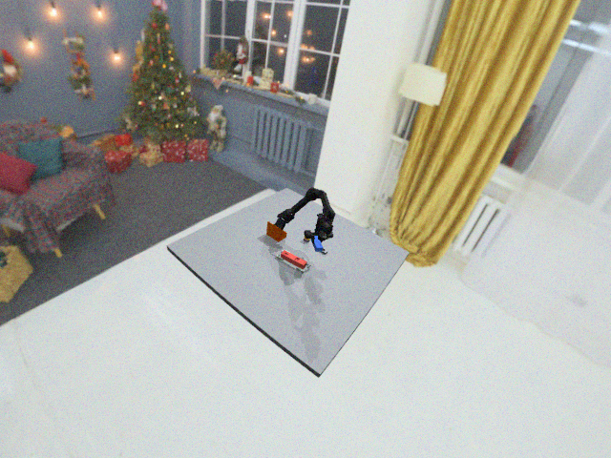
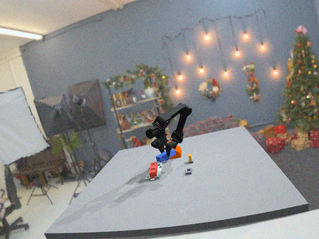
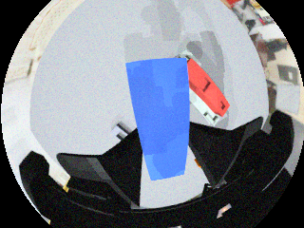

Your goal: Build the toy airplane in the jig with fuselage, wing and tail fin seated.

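Note:
The red fuselage (image 1: pixel 293 259) (image 2: pixel 153 170) (image 3: pixel 207 85) lies in the pale cradle (image 2: pixel 159 171) (image 3: pixel 201 105), with its sockets facing up. My gripper (image 2: pixel 166 152) (image 3: pixel 161 126) is shut on the blue wing (image 1: pixel 318 244) (image 2: pixel 161 156) (image 3: pixel 159 95). It holds the wing above the table, beside the cradle and not over the fuselage. The wing's tab is not visible. The yellow tail fin (image 1: pixel 306 239) (image 2: pixel 190 158) stands upright on the table, away from the cradle.
A small grey stand (image 2: pixel 188 171) (image 3: pixel 123 131) with a dark hole sits on the table (image 1: pixel 321 315) (image 2: pixel 219 190), near the tail fin. The orange block (image 1: pixel 275 231) (image 2: pixel 177 152) is at the arm's base, behind the cradle.

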`<state>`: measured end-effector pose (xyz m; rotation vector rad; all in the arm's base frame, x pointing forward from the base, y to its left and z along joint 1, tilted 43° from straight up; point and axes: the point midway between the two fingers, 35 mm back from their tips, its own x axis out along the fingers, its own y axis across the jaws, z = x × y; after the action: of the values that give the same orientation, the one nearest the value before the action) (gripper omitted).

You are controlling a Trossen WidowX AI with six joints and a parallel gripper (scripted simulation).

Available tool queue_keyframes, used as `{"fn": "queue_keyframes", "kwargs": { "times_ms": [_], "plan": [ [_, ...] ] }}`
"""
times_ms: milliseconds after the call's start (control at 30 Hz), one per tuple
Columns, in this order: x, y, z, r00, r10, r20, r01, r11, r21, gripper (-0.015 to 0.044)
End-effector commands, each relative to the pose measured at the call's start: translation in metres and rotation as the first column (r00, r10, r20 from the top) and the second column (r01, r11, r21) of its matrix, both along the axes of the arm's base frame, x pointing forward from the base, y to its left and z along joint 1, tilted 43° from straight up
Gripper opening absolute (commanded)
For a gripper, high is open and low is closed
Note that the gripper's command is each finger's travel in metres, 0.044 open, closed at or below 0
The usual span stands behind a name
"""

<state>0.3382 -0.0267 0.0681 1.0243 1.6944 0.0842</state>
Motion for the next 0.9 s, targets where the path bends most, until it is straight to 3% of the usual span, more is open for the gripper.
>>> {"fn": "queue_keyframes", "kwargs": {
  "times_ms": [0,867],
  "plan": [
    [-0.003,-0.008,-0.014,0.997,-0.048,-0.059,0.048,0.999,-0.005,0.0000],
    [-0.026,-0.057,-0.080,0.861,-0.375,-0.344,0.370,0.925,-0.083,0.0000]
  ]
}}
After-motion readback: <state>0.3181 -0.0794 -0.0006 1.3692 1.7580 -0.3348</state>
